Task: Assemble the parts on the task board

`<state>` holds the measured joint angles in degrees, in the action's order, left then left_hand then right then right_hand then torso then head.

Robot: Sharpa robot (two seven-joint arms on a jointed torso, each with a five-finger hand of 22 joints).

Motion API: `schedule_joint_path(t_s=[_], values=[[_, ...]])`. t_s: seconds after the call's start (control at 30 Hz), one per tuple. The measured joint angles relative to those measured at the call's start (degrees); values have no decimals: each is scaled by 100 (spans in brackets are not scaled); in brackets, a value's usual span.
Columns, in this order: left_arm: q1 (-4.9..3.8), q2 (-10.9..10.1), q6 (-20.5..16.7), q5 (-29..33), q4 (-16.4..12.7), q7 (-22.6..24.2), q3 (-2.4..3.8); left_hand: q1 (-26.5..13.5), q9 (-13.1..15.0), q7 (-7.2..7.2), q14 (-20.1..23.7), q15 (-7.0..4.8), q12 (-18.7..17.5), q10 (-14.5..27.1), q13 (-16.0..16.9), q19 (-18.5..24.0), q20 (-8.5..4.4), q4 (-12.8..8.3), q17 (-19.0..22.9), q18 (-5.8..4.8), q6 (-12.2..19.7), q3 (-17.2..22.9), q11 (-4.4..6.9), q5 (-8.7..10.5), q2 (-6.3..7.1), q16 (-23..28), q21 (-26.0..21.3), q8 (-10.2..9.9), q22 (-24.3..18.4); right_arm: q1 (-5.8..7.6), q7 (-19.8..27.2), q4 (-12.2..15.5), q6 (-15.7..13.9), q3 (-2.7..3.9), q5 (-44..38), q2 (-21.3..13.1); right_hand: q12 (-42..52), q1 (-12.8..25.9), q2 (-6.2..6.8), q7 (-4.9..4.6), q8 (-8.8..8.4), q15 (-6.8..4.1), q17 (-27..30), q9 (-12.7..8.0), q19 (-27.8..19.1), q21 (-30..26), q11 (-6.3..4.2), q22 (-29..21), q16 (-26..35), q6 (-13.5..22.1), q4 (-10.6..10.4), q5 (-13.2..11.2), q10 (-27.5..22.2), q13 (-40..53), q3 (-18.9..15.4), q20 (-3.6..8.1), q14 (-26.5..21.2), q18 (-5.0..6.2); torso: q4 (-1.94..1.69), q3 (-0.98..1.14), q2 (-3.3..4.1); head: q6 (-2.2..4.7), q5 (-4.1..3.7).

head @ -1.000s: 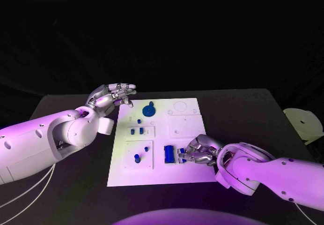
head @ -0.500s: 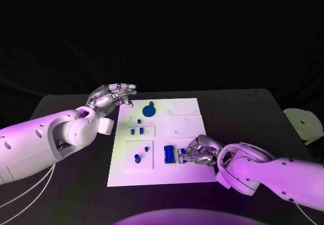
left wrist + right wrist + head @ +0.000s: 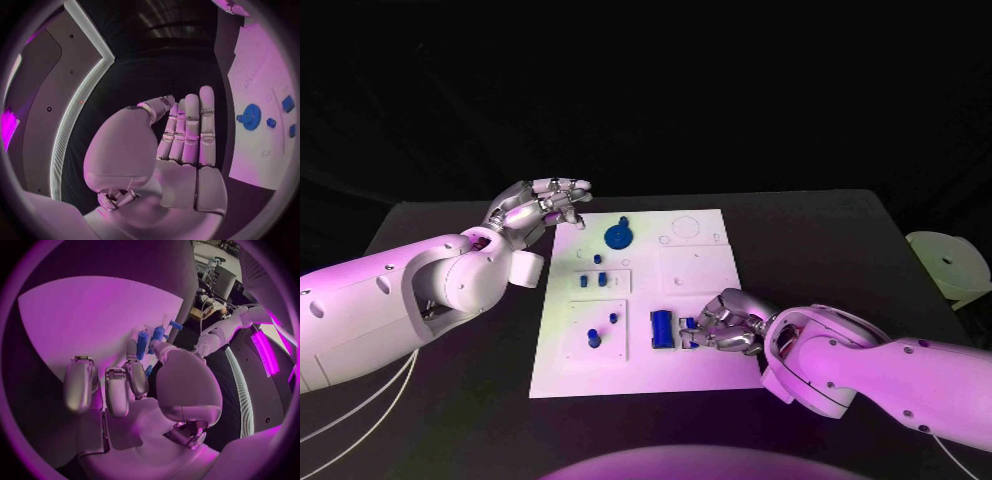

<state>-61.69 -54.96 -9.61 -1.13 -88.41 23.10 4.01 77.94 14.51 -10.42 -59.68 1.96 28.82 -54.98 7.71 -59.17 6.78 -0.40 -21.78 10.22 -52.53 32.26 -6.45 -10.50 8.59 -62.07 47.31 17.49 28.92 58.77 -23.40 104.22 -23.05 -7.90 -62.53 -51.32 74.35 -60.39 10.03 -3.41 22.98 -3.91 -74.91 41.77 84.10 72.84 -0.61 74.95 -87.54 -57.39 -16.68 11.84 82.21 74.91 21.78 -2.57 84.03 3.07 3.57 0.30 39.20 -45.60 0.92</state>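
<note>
So the small blue peg sits on the near part of the white board, below the right hand's fingertips, which hover well above it. A longer blue block lies just left of those fingers, long axis running away from the robot. The left hand hovers far off, empty, fingers loosely together. No readable writing.

No legible text or markings

Blue parts on white task board
</note>
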Motion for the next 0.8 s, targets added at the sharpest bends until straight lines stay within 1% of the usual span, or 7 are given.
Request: schedule_joint_path(t_s=[0.13, 0.33, 0.4, 0.8], values=[[0, -2, 1, -1, 0, -1, 0, 0, 0, 0, 0, 0, 0, 0, 0, 0, 0, 0, 0, 0, 0, 0, 0, 0, 0, 0, 0, 0, 0, 0, 12, 8, -12, 0, -43, -12, 0, 47, -47, 0, 0, 0, 0, 0, 0, -21, 0, 0, 0, 0, -2, 0, 0, 0, -45, 0, 0, 0, 0, 0, 0, 9, 1], [0, -4, 3, -1, 0, -3, 0, 0, -1, 0, 0, 0, -1, 0, 0, 0, 0, 0, 0, 0, 0, 0, 0, 0, 0, 0, 0, -20, 0, -1, 24, 31, -52, 0, -140, -31, 0, 53, -53, 0, 0, 0, 0, 0, 0, -21, 0, 0, 0, 0, -9, 0, 0, 0, -67, 0, 0, 0, -1, 0, 0, 21, 4], [0, -2, 4, -1, 3, -3, 0, 0, -1, 0, 0, 0, -1, 0, 0, 0, 0, 0, 0, 0, 0, 0, 0, 0, 0, 0, 0, -20, 0, -1, 27, 40, -68, 0, -173, -30, 0, 76, -77, 0, 0, 0, 0, 0, 0, -21, 0, -1, 0, 0, -9, 0, 0, 0, -67, 0, 0, 0, 0, 1, 0, 27, 4], [0, -5, 6, -2, 4, -8, 0, 0, -1, 0, 0, 0, -3, 0, 0, 0, 0, 0, 0, 0, 0, 0, 0, 0, 0, 0, 0, -20, 0, 5, 34, 109, -111, 0, -295, -81, 0, 76, -76, 0, 0, 0, 0, 0, 0, -20, 0, -1, 0, 0, 7, 0, 0, 0, -83, 0, 0, 0, -3, -3, -1, 38, 1]])
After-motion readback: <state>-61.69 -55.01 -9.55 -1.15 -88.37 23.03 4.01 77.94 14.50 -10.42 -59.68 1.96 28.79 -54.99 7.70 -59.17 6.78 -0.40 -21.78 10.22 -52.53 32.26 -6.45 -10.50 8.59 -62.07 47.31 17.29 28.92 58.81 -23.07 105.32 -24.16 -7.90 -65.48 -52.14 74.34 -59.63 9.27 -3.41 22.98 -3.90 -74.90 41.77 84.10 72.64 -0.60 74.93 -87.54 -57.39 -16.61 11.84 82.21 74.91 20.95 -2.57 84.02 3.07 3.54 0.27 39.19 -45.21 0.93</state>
